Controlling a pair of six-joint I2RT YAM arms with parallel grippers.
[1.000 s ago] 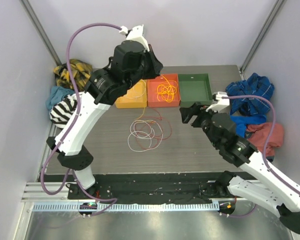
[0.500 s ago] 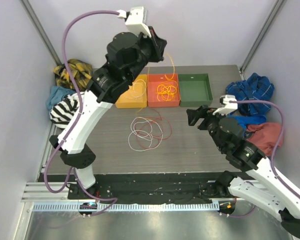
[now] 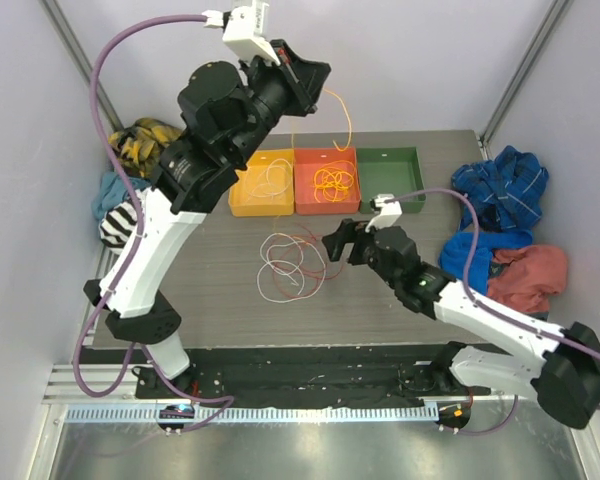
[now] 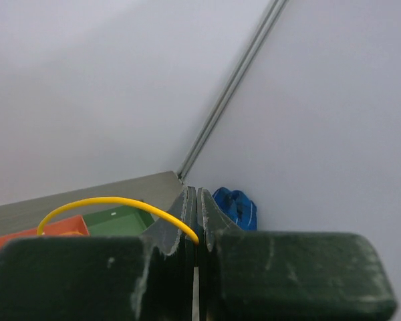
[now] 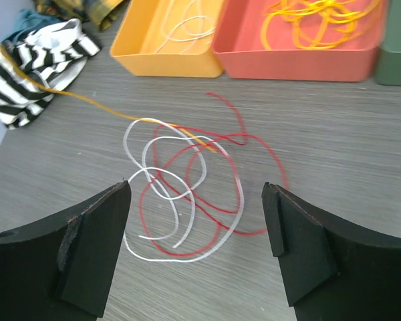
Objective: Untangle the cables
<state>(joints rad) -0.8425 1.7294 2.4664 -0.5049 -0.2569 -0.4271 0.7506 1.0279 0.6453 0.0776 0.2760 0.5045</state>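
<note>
A loose tangle of white and red cables (image 3: 292, 265) lies on the table in front of the trays. It also shows in the right wrist view (image 5: 187, 180). My left gripper (image 3: 315, 75) is raised high above the trays and is shut on a yellow-orange cable (image 3: 348, 118). The left wrist view shows this cable (image 4: 113, 200) pinched between the closed fingers of the left gripper (image 4: 196, 200). A thin orange strand (image 5: 87, 100) slants down to the tangle. My right gripper (image 3: 332, 243) is open just right of the tangle. In its wrist view the right gripper (image 5: 197, 189) frames the tangle from above.
Three trays stand at the back: a yellow tray (image 3: 260, 208) with a white cable, an orange-red tray (image 3: 327, 207) with yellow-orange cables, and a green tray (image 3: 390, 175). Piles of clothes lie at the left edge (image 3: 130, 200) and the right edge (image 3: 500, 220).
My left arm has risen higher, drawing the yellow-orange cable up. My right arm has swung left and down to the tangle, its jaws still open.
</note>
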